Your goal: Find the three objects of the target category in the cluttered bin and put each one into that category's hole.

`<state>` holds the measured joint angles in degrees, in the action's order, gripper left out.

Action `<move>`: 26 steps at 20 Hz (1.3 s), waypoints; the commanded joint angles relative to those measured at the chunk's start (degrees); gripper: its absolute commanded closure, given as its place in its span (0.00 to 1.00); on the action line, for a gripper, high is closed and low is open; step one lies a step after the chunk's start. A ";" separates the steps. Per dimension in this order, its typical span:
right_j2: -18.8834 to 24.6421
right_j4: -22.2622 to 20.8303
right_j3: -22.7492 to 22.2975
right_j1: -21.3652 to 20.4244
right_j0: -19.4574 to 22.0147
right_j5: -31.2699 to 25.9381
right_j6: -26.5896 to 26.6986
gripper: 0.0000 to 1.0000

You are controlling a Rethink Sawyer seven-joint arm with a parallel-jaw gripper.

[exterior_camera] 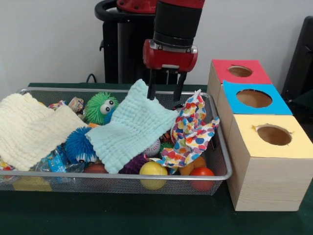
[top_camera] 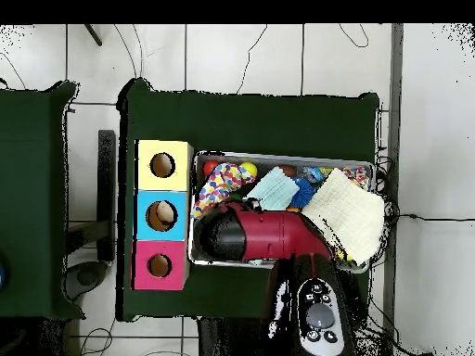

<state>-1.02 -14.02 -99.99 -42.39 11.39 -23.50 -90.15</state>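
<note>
The wire-mesh bin [exterior_camera: 122,175] is full of toys and cloths; it also shows in the overhead view [top_camera: 278,156]. My gripper [exterior_camera: 164,98] hangs over the bin's far side. It is open and empty, with two black fingers [exterior_camera: 150,90] spread apart. The fingertips reach the raised far edge of a pale aqua cloth [exterior_camera: 132,127]. I cannot tell whether they touch it. The hole [exterior_camera: 239,71] in the red-topped box is to the right of the bin and shows empty. It also shows in the overhead view [top_camera: 159,266], where my arm hides the gripper.
In the bin lie a cream cloth [exterior_camera: 29,129], a multicoloured dotted cloth [exterior_camera: 193,132], a green fuzzy ball [exterior_camera: 100,107], a blue spiky ball [exterior_camera: 78,144], a yellow ball [exterior_camera: 153,171] and a red ball [exterior_camera: 202,174]. Blue-topped [exterior_camera: 254,98] and yellow-topped [exterior_camera: 274,134] boxes stand beside the red one.
</note>
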 commanded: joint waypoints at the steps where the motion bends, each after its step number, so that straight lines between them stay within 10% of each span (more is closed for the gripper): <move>1: 5.58 -4.38 4.28 5.36 2.79 2.90 0.51 0.00; 26: 9.47 -8.77 6.70 19.30 9.45 7.29 0.08 0.00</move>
<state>2.90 -18.87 -96.82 -30.08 18.60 -19.42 -90.15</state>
